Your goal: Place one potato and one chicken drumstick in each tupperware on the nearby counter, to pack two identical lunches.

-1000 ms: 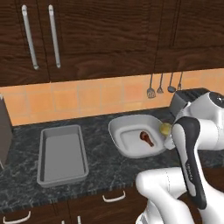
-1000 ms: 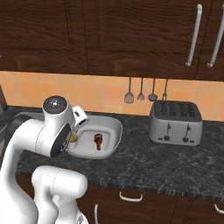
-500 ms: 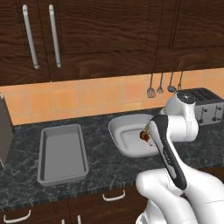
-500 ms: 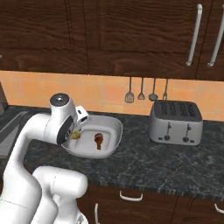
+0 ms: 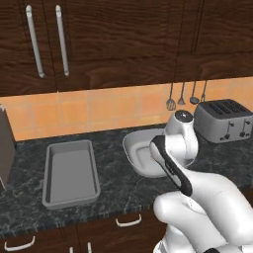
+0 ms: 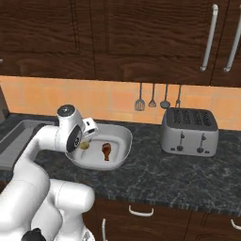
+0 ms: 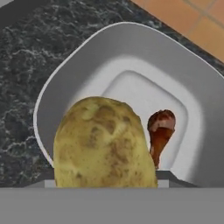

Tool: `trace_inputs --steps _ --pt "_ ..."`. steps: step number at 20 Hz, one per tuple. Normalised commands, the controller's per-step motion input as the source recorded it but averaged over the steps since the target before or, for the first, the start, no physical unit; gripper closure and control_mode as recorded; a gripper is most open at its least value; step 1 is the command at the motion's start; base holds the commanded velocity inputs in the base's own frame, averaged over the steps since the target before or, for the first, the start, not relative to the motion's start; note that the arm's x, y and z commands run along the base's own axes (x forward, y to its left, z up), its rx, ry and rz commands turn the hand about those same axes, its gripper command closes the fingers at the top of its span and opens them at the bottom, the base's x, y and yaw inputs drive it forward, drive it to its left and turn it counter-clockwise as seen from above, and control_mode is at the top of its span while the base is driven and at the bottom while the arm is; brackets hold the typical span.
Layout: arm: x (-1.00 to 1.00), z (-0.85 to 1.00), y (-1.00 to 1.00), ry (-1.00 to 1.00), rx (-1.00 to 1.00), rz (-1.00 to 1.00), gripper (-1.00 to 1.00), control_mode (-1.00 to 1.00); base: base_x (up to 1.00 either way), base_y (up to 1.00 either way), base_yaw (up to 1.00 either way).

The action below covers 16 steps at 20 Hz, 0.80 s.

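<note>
A golden-brown potato (image 7: 103,144) fills the lower middle of the hand view, held just above the white oval tupperware (image 7: 131,43). My gripper (image 6: 86,142) is shut on the potato (image 6: 84,146), which hides its fingertips. One orange-brown chicken drumstick (image 7: 160,131) lies in that dish (image 6: 123,136), plump end away from me; from the right base it is the drumstick (image 6: 107,150). The grey rectangular tupperware (image 5: 69,173) sits on the dark stone counter (image 5: 113,183), left of the white dish (image 5: 136,148). My arm covers the dish's right part in the left base view.
A silver toaster (image 6: 189,132) stands on the counter right of the dish, also seen as the toaster (image 5: 225,118). Kitchen utensils (image 6: 152,96) hang on the orange tile wall behind. A dark upright block (image 5: 5,146) stands at the far left.
My arm has swung leftward over the white dish, carrying the potato with it. The drumstick and both containers have stayed put.
</note>
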Motion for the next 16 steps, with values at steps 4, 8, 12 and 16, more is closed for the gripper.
trace_inputs --steps 4,8,12,16 --pt "0.80 -0.36 0.00 0.19 0.02 0.00 1.00 -1.00 0.00 0.00 0.00" --pt "0.68 -0.32 0.00 0.18 0.00 0.00 1.00 -1.00 0.00 0.00 0.00" --pt "0.58 -0.45 0.00 0.08 0.00 0.00 1.00 -1.00 0.00 0.00 0.00" --pt "0.41 -0.64 0.00 0.00 0.00 0.00 1.00 -1.00 0.00 0.00 0.00"
